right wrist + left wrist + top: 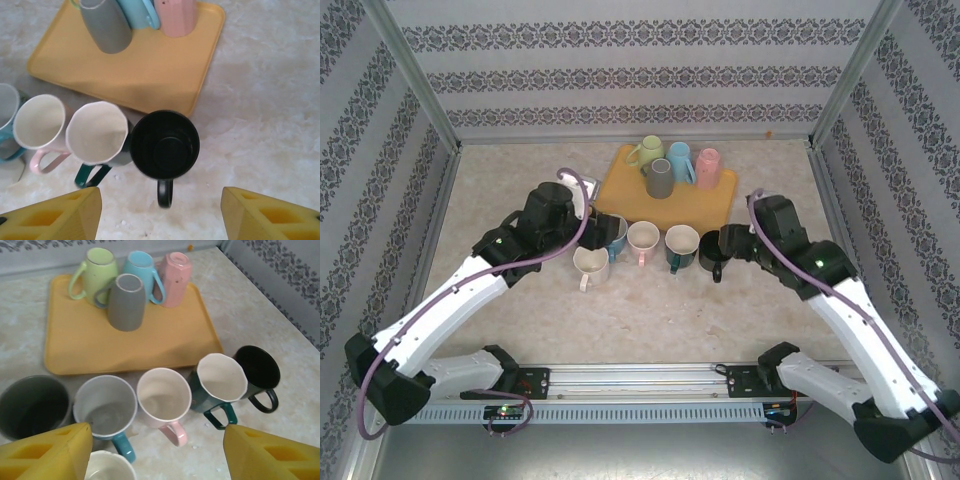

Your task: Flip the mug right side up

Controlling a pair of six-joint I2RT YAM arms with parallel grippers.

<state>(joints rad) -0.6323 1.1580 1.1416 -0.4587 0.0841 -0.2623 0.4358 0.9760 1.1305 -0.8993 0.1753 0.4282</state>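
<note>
Four mugs stand mouth down on the orange tray: green, grey, blue and pink. In front of the tray several mugs stand mouth up in a row: a teal-handled grey one, a pink one, a dark green one and a black one. My right gripper is open well above the black mug, its handle pointing between the fingers without touching them. My left gripper is open above the teal-handled grey mug, holding nothing.
A cream mug stands mouth up in front of the row at the left, and a dark grey mug sits at the row's left end. Patterned walls and metal posts close in the table on three sides.
</note>
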